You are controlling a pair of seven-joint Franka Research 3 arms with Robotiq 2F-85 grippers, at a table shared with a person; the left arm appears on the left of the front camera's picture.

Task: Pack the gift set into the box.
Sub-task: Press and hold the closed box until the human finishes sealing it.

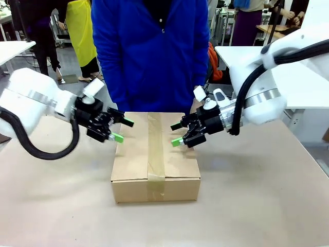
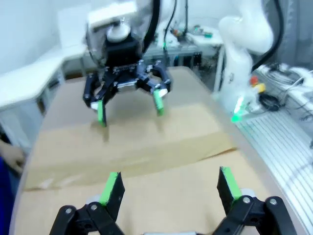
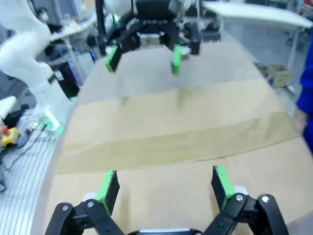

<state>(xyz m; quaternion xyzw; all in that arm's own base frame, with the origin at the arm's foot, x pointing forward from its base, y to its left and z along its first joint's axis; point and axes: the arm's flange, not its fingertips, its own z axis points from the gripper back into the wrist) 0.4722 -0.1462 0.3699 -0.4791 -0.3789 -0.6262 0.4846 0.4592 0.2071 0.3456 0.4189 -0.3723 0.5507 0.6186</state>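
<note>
The brown cardboard box [image 1: 134,154] lies in the middle of the table, its flaps shut and a strip of tape [image 1: 156,149] running along the top seam. The gift set is hidden. My left gripper [image 1: 123,130] hovers open over the box's left edge, holding nothing. My right gripper [image 1: 176,134] hovers open over the right part of the top, also holding nothing. In the left wrist view my left gripper [image 2: 170,188] stands over the box top [image 2: 132,147], facing the right gripper [image 2: 129,104]. The right wrist view mirrors this: right gripper [image 3: 166,185], box top [image 3: 171,142], left gripper [image 3: 143,56].
A person in a blue jacket [image 1: 149,51] stands close behind the box at the far edge of the table [image 1: 257,206]. White tables [image 1: 303,77] stand to the right and left in the background.
</note>
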